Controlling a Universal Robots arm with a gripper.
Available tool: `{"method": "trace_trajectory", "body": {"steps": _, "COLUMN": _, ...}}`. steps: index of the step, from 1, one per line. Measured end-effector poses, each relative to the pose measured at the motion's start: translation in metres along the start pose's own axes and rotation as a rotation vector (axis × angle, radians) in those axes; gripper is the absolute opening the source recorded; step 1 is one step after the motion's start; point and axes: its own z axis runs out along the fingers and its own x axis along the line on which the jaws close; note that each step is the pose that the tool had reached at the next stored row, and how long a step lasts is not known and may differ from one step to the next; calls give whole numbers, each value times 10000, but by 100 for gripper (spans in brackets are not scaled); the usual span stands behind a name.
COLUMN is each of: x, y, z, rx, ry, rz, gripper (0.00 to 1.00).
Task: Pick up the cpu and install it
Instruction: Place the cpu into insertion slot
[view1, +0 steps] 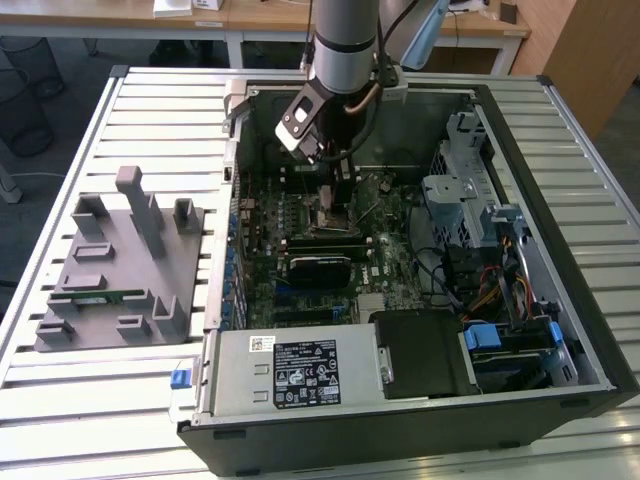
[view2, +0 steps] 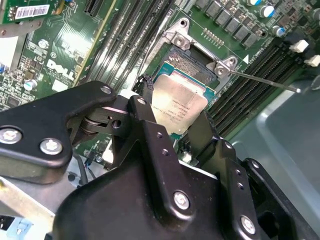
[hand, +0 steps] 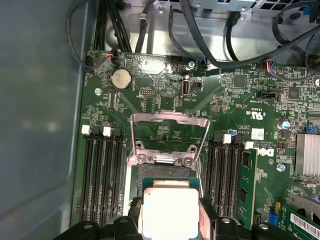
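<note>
**Item: my gripper (view2: 174, 116).** Fingers (view2: 145, 112) drawn in against two opposite edges of the cpu (view2: 180, 102). Nothing else held.

**Item: cpu.** In my grip, silvery plate up, over the end of the socket (hand: 162, 172) away from the load plate's hinge. The socket sits mid-board on the motherboard (hand: 225, 107), between the two banks of memory slots (hand: 102, 175), inside the open computer case (view1: 410, 125). Whether the chip touches the socket, I cannot tell.

**Item: load plate (hand: 170, 117).** Swung up, clear of the socket. Lever (view2: 262, 81) unlatched beside it.

**Risks, as I judge them:**
- The chip looks offset from the socket frame and perhaps tilted. Lowered so, it could bend contacts or perch a corner on the rim.
- A wrong rotation would do likewise.
- My fingertips run close to the socket walls and could catch there.
- A slip in grip would drop it skewed.
</note>
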Motion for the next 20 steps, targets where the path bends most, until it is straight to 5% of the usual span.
{"method": "trace_trajectory", "body": {"steps": 20, "x": 10, "y": -4, "z": 190, "rx": -1, "ry": -1, "rz": 108, "gripper": 53}}
